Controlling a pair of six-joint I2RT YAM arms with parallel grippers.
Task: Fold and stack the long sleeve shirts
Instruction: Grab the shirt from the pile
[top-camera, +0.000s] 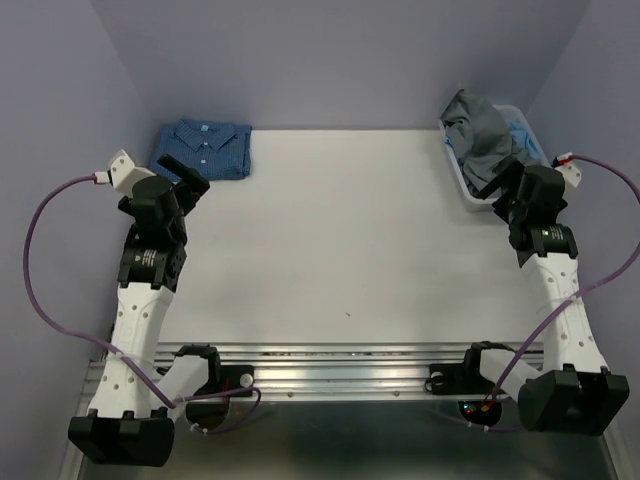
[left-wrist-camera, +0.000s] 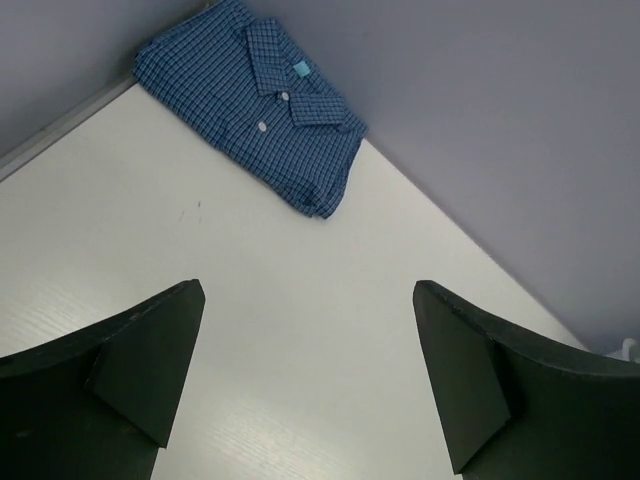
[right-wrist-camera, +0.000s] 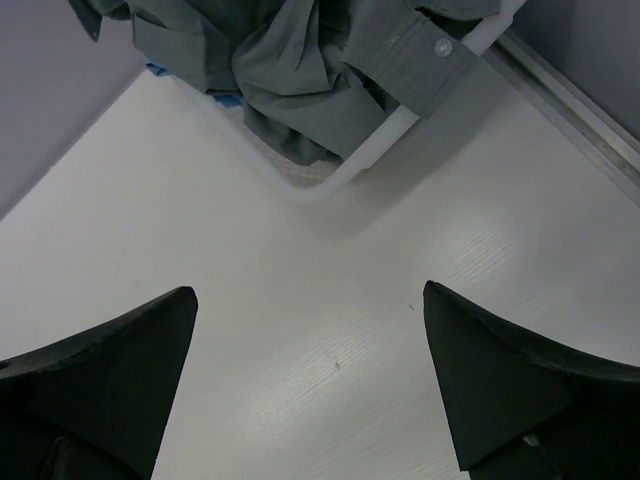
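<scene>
A blue checked shirt (top-camera: 207, 147) lies folded at the table's far left corner, collar and pale buttons up; the left wrist view shows this blue checked shirt (left-wrist-camera: 262, 101) ahead of the fingers. A slate-grey shirt (top-camera: 478, 133) is crumpled in a white basket (top-camera: 462, 178) at the far right; in the right wrist view the grey shirt (right-wrist-camera: 300, 70) spills over the basket rim (right-wrist-camera: 375, 148). My left gripper (top-camera: 184, 178) hangs open just short of the folded shirt, holding nothing. My right gripper (top-camera: 497, 184) stands open beside the basket, holding nothing.
Lilac walls close in the table (top-camera: 340, 240) on the left, back and right. Something light blue (top-camera: 523, 134) lies in the basket under the grey shirt. A metal rail (top-camera: 340, 365) with the arm bases runs along the near edge.
</scene>
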